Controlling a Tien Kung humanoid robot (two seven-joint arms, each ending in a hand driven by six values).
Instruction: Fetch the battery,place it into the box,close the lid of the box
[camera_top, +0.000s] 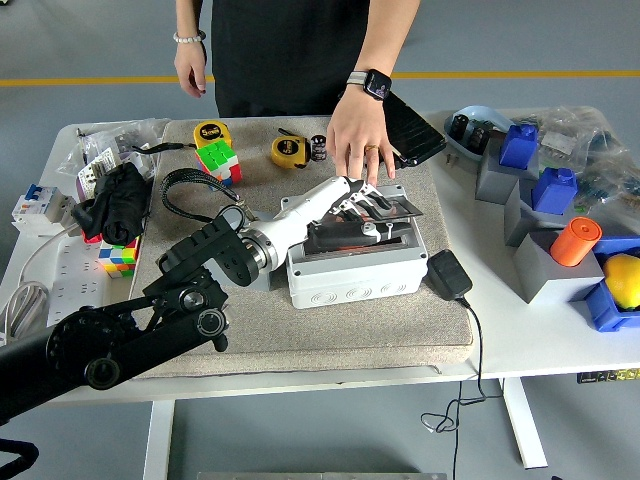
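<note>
- At nine o'clock on the white table lay clutter well apart from the work: a black bundle, a Rubik's cube just below it, a power strip at the edge.
- The left arm came in from eight o'clock over the beige mat; its white left hand reached toward two o'clock and lay on the lid, fingers apart and half open, clamped on nothing.
- The grey box sat mid-mat, long axis running nine to three; the lid hung tilted, hinged along the far side at twelve o'clock, its near edge not yet down on the rim; the gap faced six o'clock.
- The battery could only partly be seen under the lid; I judged it inside the box, so only the closing was left.
- The coming move turned on pushing down toward six o'clock; the left hand was already on top, the right hand out of view.
- A person's hand rested at twelve o'clock, fingertips touching the lid's far edge, close to the robot's fingers; that was the tight spot.
- Open mat lay at six o'clock; a black adapter sat just beside the box at three o'clock; a spare orange cylinder stood far off on a grey block.
</note>
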